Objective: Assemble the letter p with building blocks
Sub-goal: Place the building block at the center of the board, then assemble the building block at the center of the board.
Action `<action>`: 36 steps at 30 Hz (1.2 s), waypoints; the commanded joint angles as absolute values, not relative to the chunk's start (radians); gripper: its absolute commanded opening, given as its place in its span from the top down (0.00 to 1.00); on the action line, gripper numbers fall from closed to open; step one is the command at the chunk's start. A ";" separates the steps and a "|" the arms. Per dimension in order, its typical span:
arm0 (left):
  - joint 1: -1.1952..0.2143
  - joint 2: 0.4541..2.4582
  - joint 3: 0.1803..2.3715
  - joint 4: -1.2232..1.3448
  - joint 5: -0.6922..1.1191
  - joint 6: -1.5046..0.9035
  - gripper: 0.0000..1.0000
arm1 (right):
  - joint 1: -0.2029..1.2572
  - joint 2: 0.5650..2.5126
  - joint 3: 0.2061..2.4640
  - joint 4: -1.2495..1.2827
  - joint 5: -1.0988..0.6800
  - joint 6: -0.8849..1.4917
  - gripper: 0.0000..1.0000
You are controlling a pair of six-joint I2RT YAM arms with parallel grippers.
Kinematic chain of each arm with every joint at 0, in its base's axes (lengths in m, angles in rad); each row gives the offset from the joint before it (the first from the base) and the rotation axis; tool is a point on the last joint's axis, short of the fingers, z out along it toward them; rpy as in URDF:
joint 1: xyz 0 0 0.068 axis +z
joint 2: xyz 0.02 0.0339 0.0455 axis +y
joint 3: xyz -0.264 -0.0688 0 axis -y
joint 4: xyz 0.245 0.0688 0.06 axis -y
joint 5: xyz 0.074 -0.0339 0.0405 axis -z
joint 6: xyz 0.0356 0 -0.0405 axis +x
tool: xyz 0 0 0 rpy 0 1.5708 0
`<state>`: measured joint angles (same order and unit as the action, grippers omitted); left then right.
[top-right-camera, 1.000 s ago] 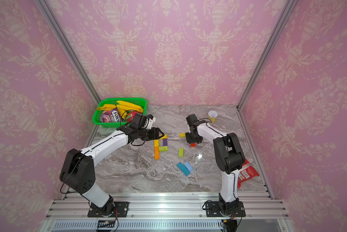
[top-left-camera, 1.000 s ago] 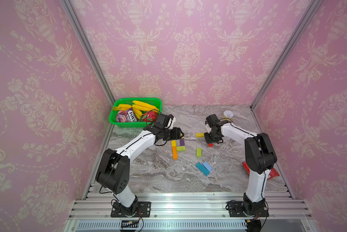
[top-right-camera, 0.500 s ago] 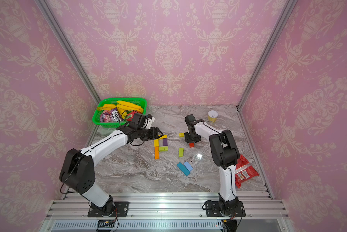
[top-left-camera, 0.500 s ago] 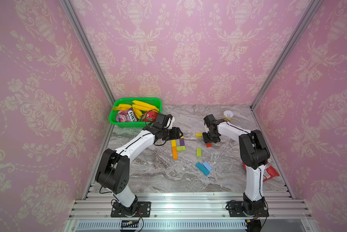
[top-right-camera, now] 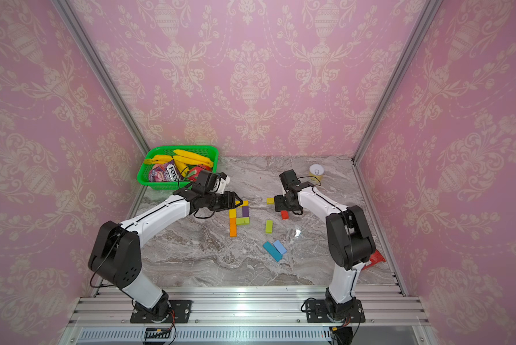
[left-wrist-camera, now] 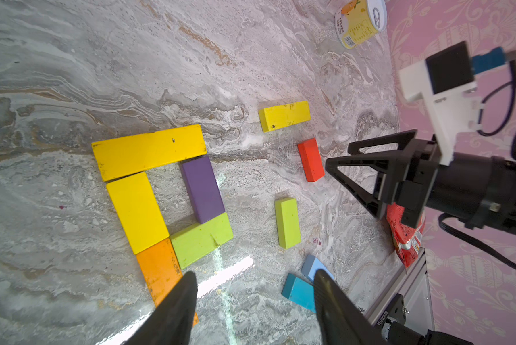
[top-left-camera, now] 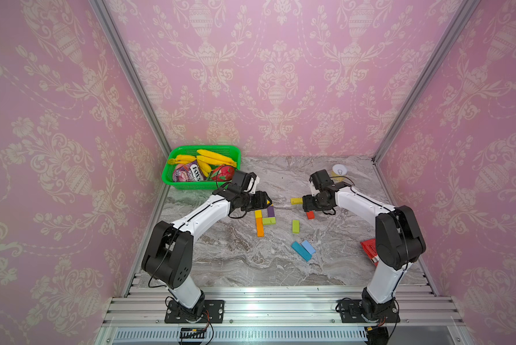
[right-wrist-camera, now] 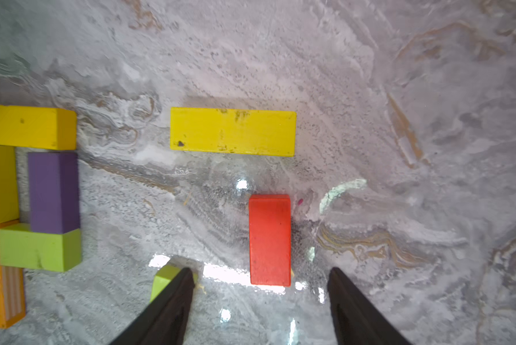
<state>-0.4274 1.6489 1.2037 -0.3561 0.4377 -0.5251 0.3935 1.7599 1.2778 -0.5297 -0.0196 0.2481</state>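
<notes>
Building blocks lie flat on the marble. A long yellow block (left-wrist-camera: 149,150), a short yellow one (left-wrist-camera: 137,212), a purple one (left-wrist-camera: 202,188), a lime green one (left-wrist-camera: 201,239) and an orange one (left-wrist-camera: 158,268) sit joined in a P outline. Lying loose are a yellow block (right-wrist-camera: 233,131), a red block (right-wrist-camera: 269,239), a lime block (top-left-camera: 295,226), a teal block (top-left-camera: 301,251) and a light blue block (top-left-camera: 308,246). My left gripper (left-wrist-camera: 253,276) hovers open and empty by the outline. My right gripper (right-wrist-camera: 261,270) is open, its fingers on either side of the red block's near end without touching it.
A green basket (top-left-camera: 173,179) with bananas, a snack packet and a red fruit stands at the back left. A small tin can (top-left-camera: 339,171) stands at the back right. A red snack packet (top-left-camera: 368,248) lies by the right arm's elbow. Pink walls close in three sides.
My right gripper's jaws have spread apart over the red block, which lies slightly left of where it was. The right arm's elbow has shifted. The left arm has not moved.
</notes>
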 commanded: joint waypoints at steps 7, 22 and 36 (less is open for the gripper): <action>-0.430 1.629 1.198 -0.330 0.499 -0.543 0.42 | 0.405 1.633 0.975 -0.371 -0.124 0.424 0.62; -0.534 1.795 1.246 -0.250 0.605 -0.610 0.91 | 0.410 1.699 0.899 -0.290 -0.071 0.522 0.72; -0.548 1.838 1.292 -0.283 0.590 -0.606 0.93 | 0.405 1.812 0.994 -0.306 -0.055 0.508 0.72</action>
